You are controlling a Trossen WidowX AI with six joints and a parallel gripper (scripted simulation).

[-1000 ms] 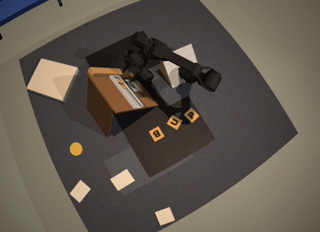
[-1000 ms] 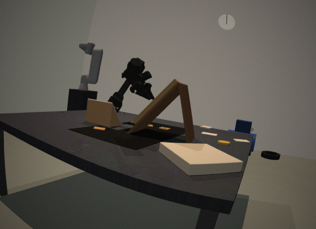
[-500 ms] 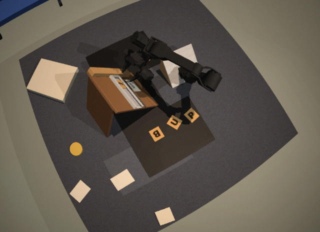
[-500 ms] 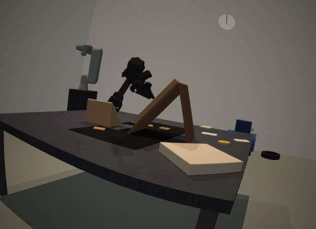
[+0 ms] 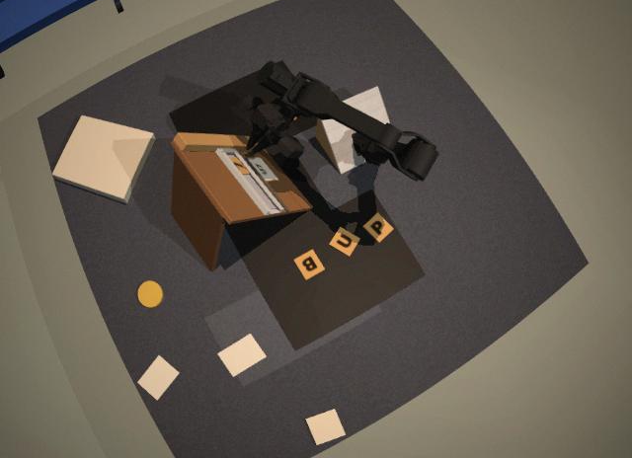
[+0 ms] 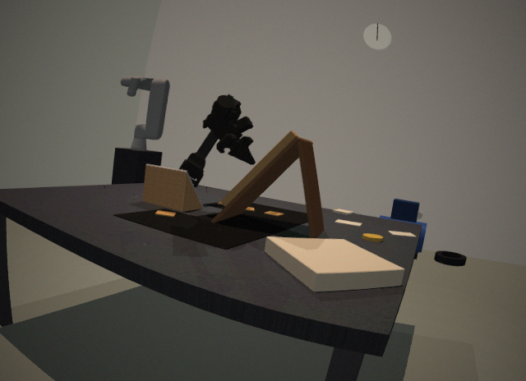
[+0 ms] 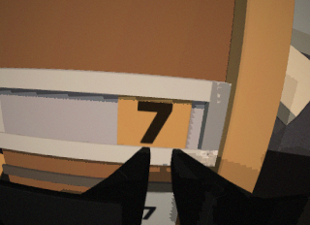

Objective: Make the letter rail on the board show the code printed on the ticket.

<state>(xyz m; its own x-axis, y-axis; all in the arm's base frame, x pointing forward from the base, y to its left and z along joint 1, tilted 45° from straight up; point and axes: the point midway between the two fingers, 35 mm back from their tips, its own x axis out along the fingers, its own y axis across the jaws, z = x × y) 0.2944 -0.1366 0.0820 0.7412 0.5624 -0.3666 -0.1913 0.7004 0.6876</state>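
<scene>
Apparently, a dark counter (image 5: 459,269) (image 6: 178,275) near a pale wall (image 6: 297,71), dimly lit.

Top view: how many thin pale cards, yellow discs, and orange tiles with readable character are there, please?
Thin pale cards: 3
Yellow disc: 1
Readable orange tiles (B, U, P, 7): 4
Total: 8

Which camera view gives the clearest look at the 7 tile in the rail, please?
The wrist view: the 7 tile appears large, its numeral fully readable. The top view shows it small and slanted; the exterior view doesn't show it.
</scene>
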